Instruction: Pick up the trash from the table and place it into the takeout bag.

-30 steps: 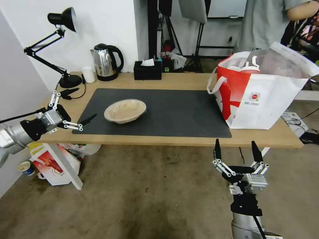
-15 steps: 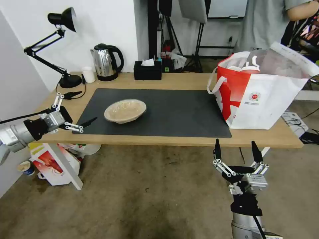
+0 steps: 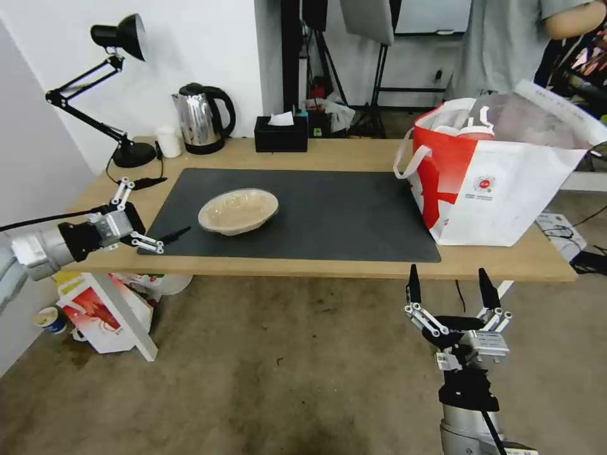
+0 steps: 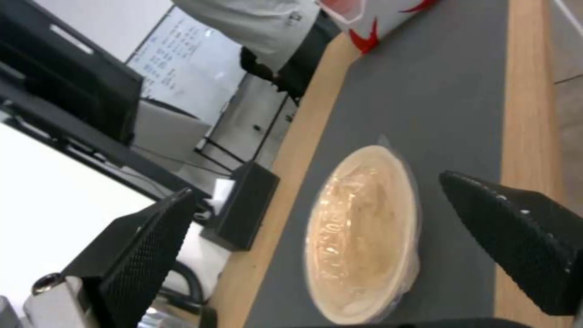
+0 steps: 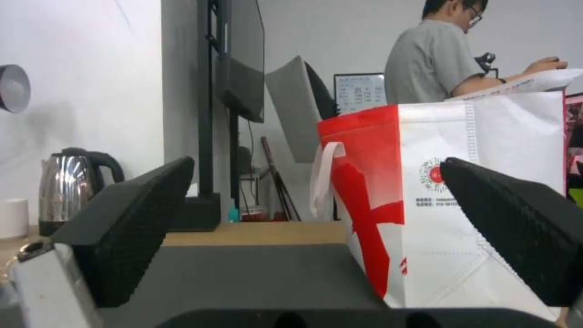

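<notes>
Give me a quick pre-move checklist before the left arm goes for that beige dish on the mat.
1. Left gripper open, jaws spread wide: ok.
2. Left gripper lined up with the beige dish, dish between the fingertips in the left wrist view: ok.
3. Dish upright on the mat, nothing touching it: ok.
4. Takeout bag standing, mouth open: ok.
5. Room left inside the bag: cannot tell.
6. Right gripper open, parked in front of the table edge, out of the path: ok.

The takeout bag (image 3: 506,183) hides most of its contents; a white-lidded cup (image 3: 471,131) peeks out.
</notes>
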Robot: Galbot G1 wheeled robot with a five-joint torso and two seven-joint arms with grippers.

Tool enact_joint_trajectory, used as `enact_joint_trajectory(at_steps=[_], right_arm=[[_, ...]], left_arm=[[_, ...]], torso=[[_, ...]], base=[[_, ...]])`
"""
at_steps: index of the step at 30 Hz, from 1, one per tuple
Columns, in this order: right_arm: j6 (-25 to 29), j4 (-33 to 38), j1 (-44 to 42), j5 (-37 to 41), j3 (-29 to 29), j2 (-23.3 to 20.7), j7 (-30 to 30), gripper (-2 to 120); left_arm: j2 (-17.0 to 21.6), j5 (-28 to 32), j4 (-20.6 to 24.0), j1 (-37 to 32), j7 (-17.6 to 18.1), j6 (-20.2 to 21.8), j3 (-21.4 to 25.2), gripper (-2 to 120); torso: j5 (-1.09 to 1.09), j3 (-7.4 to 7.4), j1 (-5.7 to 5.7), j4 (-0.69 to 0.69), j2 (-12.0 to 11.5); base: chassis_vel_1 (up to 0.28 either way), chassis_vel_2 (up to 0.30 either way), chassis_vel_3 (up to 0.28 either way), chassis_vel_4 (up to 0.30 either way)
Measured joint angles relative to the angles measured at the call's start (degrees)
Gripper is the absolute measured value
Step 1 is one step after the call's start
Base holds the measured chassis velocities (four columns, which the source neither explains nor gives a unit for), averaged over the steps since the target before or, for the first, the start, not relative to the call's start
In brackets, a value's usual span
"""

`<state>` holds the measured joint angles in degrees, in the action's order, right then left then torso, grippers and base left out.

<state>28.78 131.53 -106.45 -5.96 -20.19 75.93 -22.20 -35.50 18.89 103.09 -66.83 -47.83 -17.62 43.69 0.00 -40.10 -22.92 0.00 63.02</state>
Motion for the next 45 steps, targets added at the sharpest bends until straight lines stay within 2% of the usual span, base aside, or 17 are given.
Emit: enact_joint_trajectory(at_steps=[3, 7, 20, 45], right_arm=[[0.0, 0.0, 0.0, 0.0, 0.0, 0.0, 0.0, 100], [0.0, 0.0, 0.0, 0.0, 0.0, 0.0, 0.0, 100], [0.0, 0.0, 0.0, 0.0, 0.0, 0.0, 0.0, 100], [0.0, 0.0, 0.0, 0.0, 0.0, 0.0, 0.0, 100]], left_arm=[[0.75, 0.2, -1.65, 3.06, -1.49, 0.0, -3.84, 100], [0.88, 0.48, -2.17, 4.82, -1.93, -0.01, -6.12, 100], [2.1, 1.18, -2.95, 7.14, -2.6, 0.28, -8.81, 100], [1.01, 0.33, -5.37, 10.32, -3.29, 0.46, -12.83, 100]], torso=[[0.0, 0.0, 0.0, 0.0, 0.0], [0.0, 0.0, 0.0, -0.01, 0.0], [0.0, 0.0, 0.0, 0.0, 0.0], [0.0, 0.0, 0.01, -0.01, 0.01]], base=[[0.0, 0.0, 0.0, 0.0], [0.0, 0.0, 0.0, 0.0], [0.0, 0.0, 0.0, 0.0], [0.0, 0.0, 0.0, 0.0]])
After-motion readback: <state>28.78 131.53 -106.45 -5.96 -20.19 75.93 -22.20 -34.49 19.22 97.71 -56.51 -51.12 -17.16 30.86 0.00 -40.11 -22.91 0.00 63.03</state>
